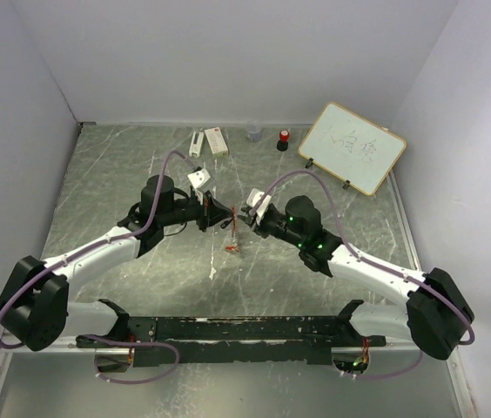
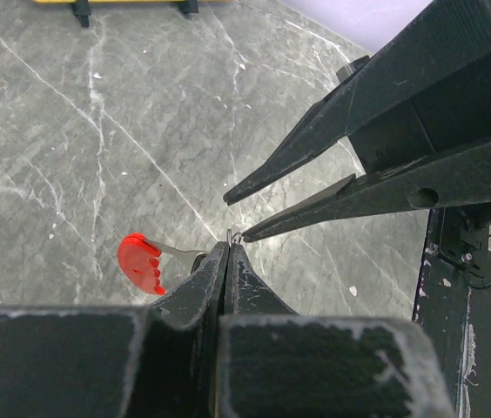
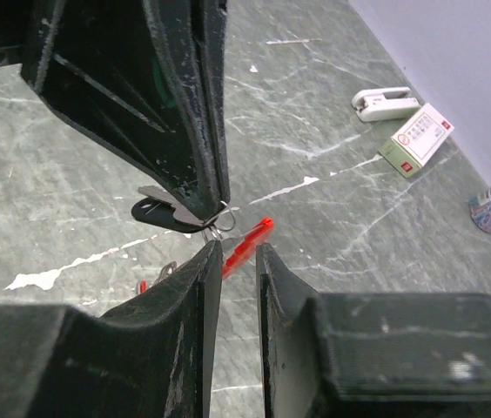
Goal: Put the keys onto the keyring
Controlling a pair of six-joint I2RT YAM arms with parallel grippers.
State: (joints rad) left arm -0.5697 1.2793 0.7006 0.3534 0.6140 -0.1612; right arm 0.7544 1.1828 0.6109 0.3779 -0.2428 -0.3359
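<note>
My left gripper [image 1: 219, 219] is shut on a thin silver ring [image 2: 233, 234], held above the table. The black-headed key [image 3: 154, 212] lies against its fingertips [image 3: 213, 196] at the ring. The red-headed key [image 2: 139, 263] sticks out beside them, its silver blade towards the jaws; it shows edge-on in the right wrist view [image 3: 250, 244]. My right gripper [image 1: 244, 218] is open with a narrow gap, its tips [image 3: 235, 248] just in front of the ring and holding nothing. A red piece with a bit of chain [image 1: 232, 248], apparently the keyring, lies below; I cannot tell whether it hangs or rests.
A whiteboard [image 1: 353, 148] leans at the back right. A red-topped black cylinder [image 1: 284, 139], a small box [image 1: 217, 140], a white object [image 1: 196, 143] and a clear cup [image 1: 253, 132] stand along the back wall. A black rail [image 1: 228, 329] runs across the near edge.
</note>
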